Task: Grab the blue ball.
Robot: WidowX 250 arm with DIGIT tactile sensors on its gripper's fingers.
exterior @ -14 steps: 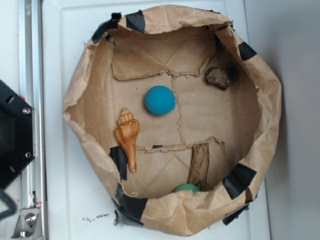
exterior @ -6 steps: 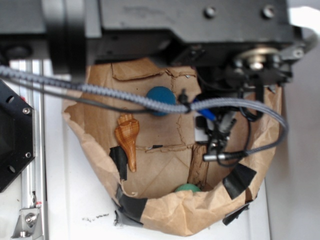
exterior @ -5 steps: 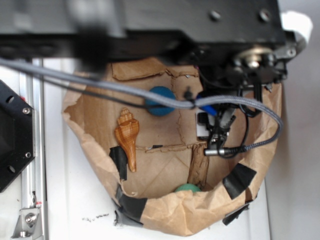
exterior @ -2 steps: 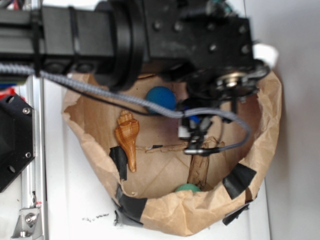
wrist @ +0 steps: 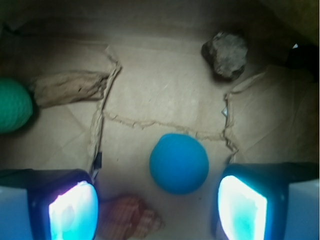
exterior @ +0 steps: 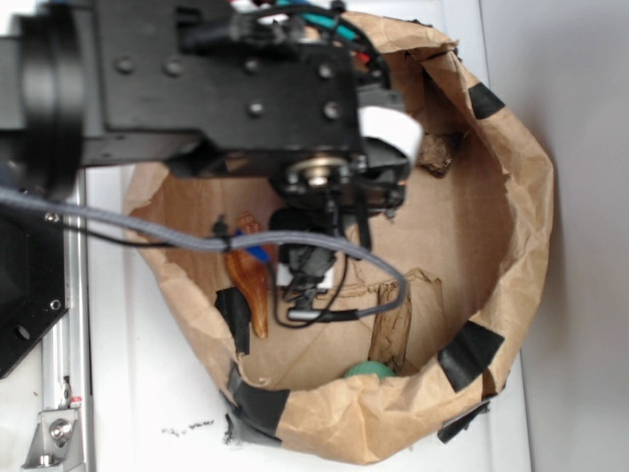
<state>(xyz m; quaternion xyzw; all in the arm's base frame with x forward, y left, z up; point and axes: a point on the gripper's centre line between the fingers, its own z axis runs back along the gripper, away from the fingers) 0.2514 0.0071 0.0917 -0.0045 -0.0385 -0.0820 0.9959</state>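
The blue ball (wrist: 179, 163) lies on the brown paper floor in the wrist view, round and teal-blue. My gripper (wrist: 157, 210) is open above it, its two glowing fingertips (wrist: 72, 210) standing wide apart. The ball sits between them and slightly ahead, closer to the right finger, and touches neither. In the exterior view the black arm and gripper (exterior: 303, 270) hang over the basin's left-centre and hide the ball.
An orange shell (wrist: 130, 220) (exterior: 251, 290) lies just beside the ball, under my left finger. A wood piece (exterior: 391, 329), a green ball (exterior: 369, 371) and a dark rock (exterior: 432, 152) lie further off. Crumpled paper walls (exterior: 511, 197) ring the basin.
The arm has swung from the basin's right side leftward to above the ball. It now covers the ball in the exterior view.
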